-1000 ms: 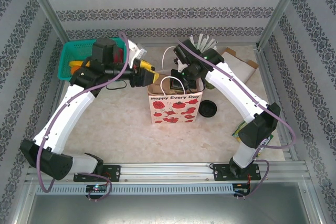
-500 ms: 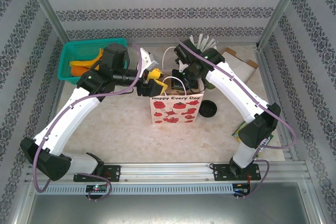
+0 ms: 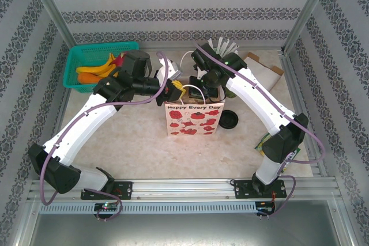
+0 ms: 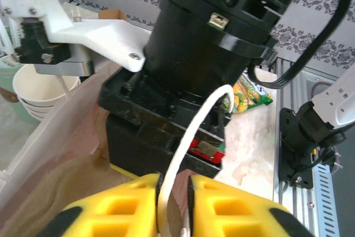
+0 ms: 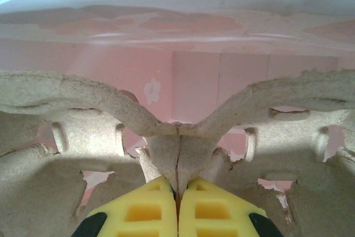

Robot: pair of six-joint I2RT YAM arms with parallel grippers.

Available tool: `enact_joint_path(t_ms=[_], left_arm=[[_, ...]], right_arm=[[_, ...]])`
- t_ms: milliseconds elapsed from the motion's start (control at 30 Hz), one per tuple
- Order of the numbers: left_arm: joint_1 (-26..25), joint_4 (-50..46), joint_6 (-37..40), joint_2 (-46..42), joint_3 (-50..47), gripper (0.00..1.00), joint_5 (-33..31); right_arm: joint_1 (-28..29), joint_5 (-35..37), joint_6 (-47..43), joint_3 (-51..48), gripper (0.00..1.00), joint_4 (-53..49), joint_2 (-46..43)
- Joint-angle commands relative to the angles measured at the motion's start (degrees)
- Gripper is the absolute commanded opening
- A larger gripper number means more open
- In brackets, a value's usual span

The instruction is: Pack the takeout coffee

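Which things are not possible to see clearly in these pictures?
Top view: the paper bag's inside, hidden by the right arm.
Right wrist view: the pulp carrier's cup pockets, cut off by edges.
Left wrist view: the cup stack, partly behind the bag wall.

landmark: white bag handle (image 4: 186, 142). left gripper (image 4: 175, 187): yellow fingers (image 4: 125, 206) clamp the handle's lower end from both sides. black robot wrist (image 4: 211, 31) just behind handle. stack of cream cups (image 4: 33, 90) well left of it; snack packet (image 4: 249, 90) to its right.
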Motion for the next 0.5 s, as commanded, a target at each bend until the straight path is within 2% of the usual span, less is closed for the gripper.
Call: enact_joint_path(t_ms=[0,200,467], left_arm=[[-0.96,-3.67,4.64,-2.39,-0.93,0.01,5.22],[-1.58,-3.94,7.41,-7.32,-3.46,0.0,9.58],[-2.65,-4.37,7.27,-5.55,-1.35,0.0,9.05]], right_arm=[[-0.02,4.38,1.51,0.37,0.0,-1.72,0.33],[-0.03,6.04,1.45,1.11,0.0,-2.95,2.35],[0.6,7.32,1.22,0.56,0.0,-3.52,3.43]])
